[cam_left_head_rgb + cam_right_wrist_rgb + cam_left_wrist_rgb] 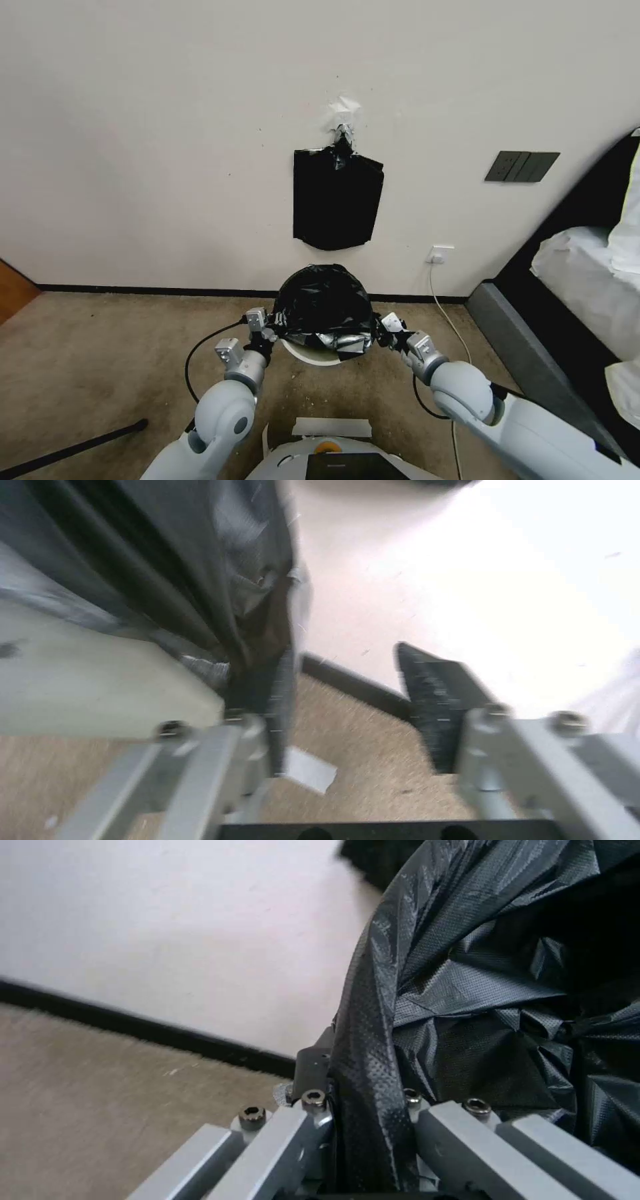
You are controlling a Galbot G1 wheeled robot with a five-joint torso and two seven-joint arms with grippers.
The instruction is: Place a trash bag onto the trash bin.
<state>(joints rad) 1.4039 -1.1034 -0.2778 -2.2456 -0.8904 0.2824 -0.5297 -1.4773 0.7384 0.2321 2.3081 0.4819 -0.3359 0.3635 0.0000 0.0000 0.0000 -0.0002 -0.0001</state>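
So the trash bag (325, 307) is draped over the top of the trash bin (313, 353), which sits on the carpet right up against the wall, dead centre in front of the robot. From the head view the bag sags down into the opening, and only a sliver of cream rim shows at the near side, so it looks like the near edge isn't pulled down over the rim yet.

The left end effector (267, 331) is at the bag's left edge, and its wrist view shows the fingers clamped narrow on a bunched fold of black plastic (373, 1080). The right end effector (385, 331) sits at the bag's right edge, but its jaws stand wide apart: one finger (267, 700) is right against the bag's side by the bin wall, the other hangs free over the carpet, nothing pinched.

The key relation: the bag's mouth runs left-to-right between the two end effectors, both about equally near, one on each side. The bin rim is just below and inward of both, so any seating move probably goes downward, and the right side likely needs a grip first.
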